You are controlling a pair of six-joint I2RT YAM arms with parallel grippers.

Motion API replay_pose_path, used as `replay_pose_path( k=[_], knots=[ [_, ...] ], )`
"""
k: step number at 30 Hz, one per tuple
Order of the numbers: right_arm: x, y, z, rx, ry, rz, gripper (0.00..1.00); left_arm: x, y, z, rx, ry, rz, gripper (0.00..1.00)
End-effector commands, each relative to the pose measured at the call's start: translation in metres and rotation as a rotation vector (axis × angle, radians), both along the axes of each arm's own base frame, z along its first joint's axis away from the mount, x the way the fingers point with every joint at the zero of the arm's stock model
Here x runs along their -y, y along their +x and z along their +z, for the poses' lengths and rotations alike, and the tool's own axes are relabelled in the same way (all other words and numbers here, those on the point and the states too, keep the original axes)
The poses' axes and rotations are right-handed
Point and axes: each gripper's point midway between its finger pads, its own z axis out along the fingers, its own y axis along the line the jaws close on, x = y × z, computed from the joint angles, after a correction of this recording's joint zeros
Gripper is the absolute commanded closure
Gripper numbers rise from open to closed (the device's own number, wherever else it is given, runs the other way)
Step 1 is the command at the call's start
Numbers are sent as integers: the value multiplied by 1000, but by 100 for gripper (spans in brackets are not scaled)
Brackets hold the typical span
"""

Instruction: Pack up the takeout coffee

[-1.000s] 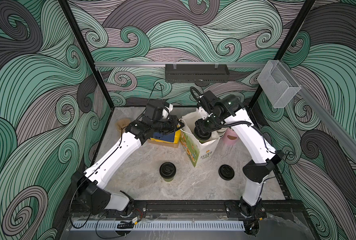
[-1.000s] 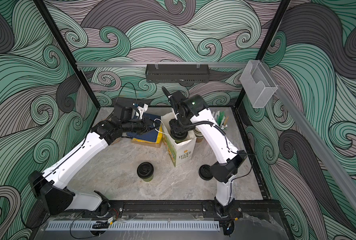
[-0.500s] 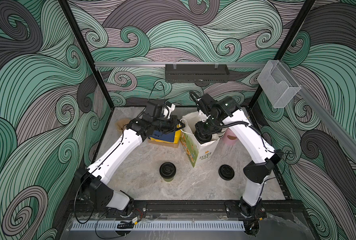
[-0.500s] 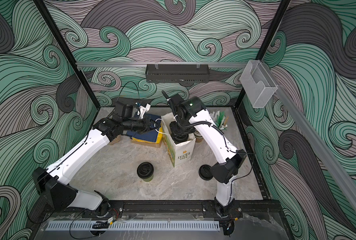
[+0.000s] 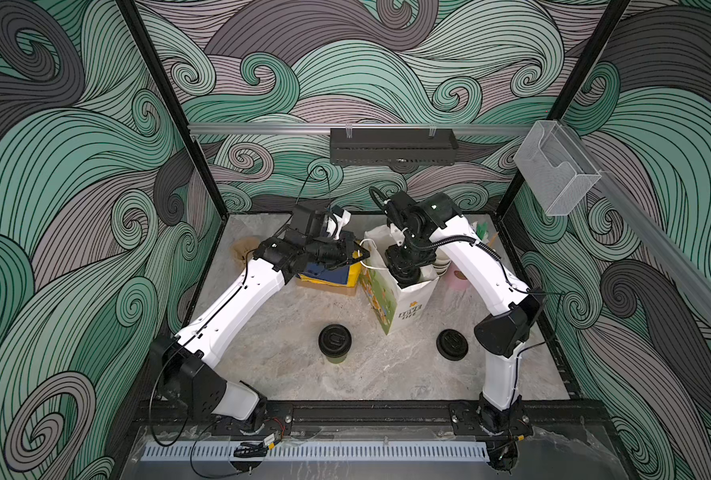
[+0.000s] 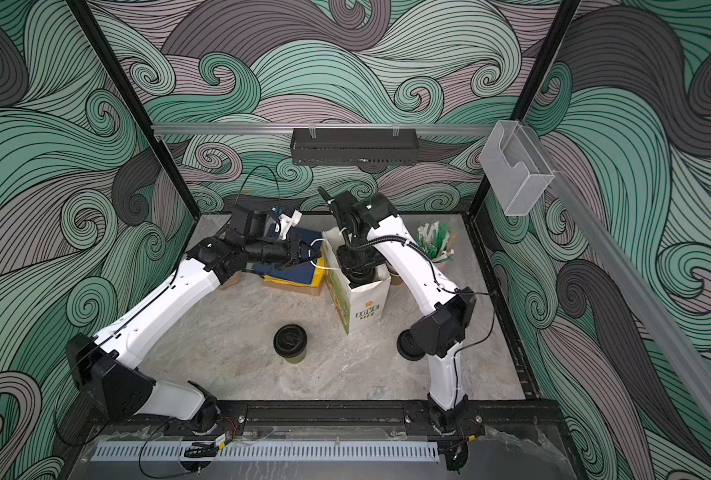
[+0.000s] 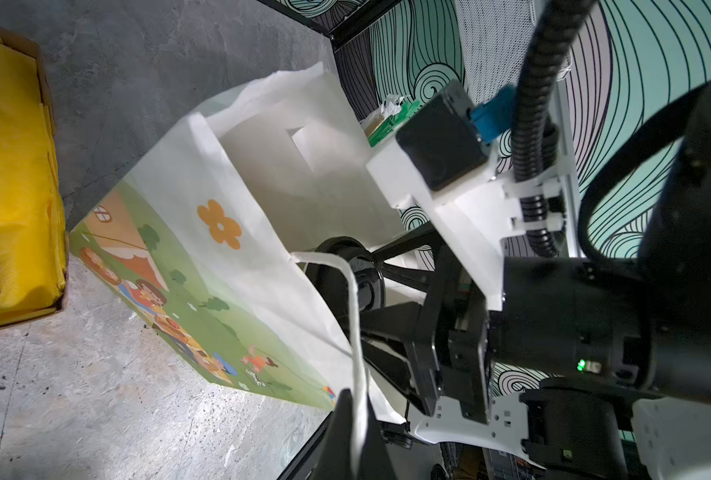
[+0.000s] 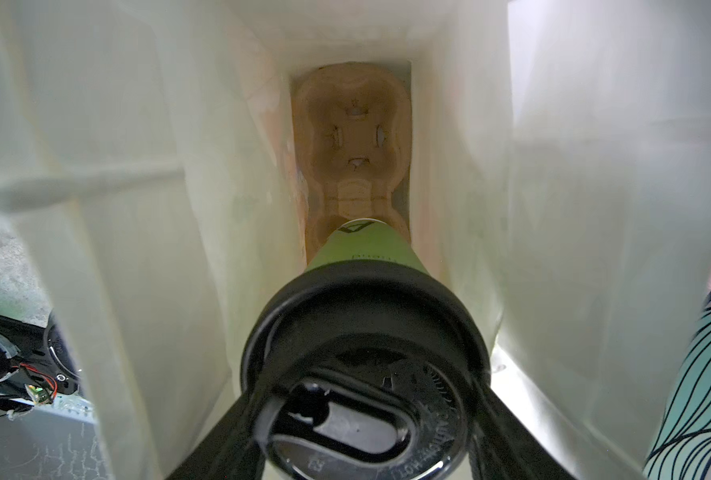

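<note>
My right fingers (image 8: 520,449) grip, spread wide, the black sip lid of an olive-green coffee cup (image 8: 364,316) inside the white paper bag (image 5: 405,299), above a pulp carrier (image 8: 351,137). My left fingers (image 7: 337,449) are pinched tight on the bag's cord handle (image 7: 354,299). The twin cup (image 5: 334,341) stands well apart from both, on the marbled grey tabletop (image 5: 287,374). Around it are swirl-patterned walls (image 5: 345,62).

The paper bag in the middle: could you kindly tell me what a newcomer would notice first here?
The white paper bag stands open at the centre, the right gripper reaching inside with its fingers around a black-lidded cup above a cardboard carrier. The left gripper pinches the bag's handle; a second lidded cup stands on the table in front.
</note>
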Motion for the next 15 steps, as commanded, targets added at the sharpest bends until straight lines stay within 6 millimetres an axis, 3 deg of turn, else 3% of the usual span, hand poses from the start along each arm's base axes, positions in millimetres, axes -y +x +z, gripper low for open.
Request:
replay_pose_path(
  k=[1,15],
  knots=[
    [33,-33,-4,-141,-140,17,37,-1,-3,8,31,-13,-19,100],
    [28,-40,-18,-209,-118,49,37,-2,-2,2,16,-3,-8,100]
  ],
)
